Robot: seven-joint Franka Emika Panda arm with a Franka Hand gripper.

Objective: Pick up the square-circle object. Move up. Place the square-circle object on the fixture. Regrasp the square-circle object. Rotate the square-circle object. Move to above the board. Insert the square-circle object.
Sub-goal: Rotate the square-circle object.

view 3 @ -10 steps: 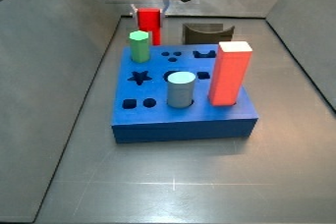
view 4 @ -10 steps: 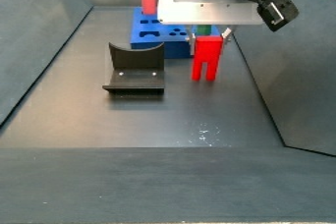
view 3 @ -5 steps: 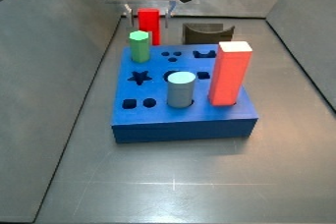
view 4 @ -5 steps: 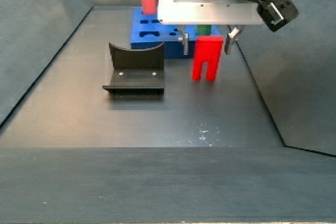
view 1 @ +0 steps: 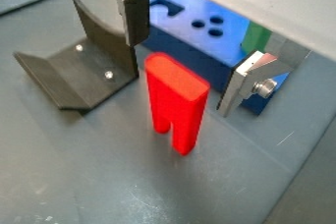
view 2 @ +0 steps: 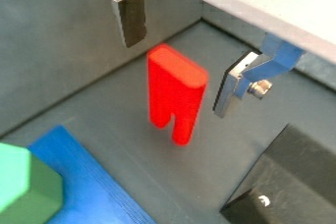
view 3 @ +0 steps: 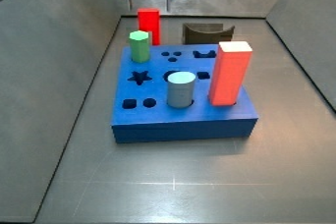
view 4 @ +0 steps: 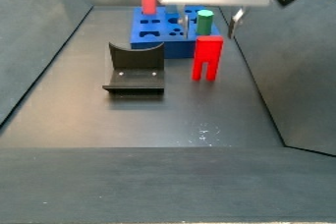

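While the gripper [view 1: 192, 49] hangs above the square-circle object [view 1: 174, 103], its two silver fingers [view 2: 130, 16] stand wide apart with nothing between them, and neither dark pad touches the peg in either wrist view. One finger [view 1: 133, 12] sits on the side of the peg toward the fixture [view 1: 82, 59]; the other [view 1: 250, 83] is on the far side, clear of it.

The square-circle object [view 4: 207, 58] is bright red, flattish and round-sided, standing upright on the grey floor with a notch in its lower end that splits it into two short legs. It stands beside the fixture [view 4: 134, 69], apart from it, and just off the edge of the blue board [view 3: 182, 99]. On the board stand a green peg [view 3: 138, 45], a grey cylinder [view 3: 180, 89] and a tall red-orange block [view 3: 231, 72].
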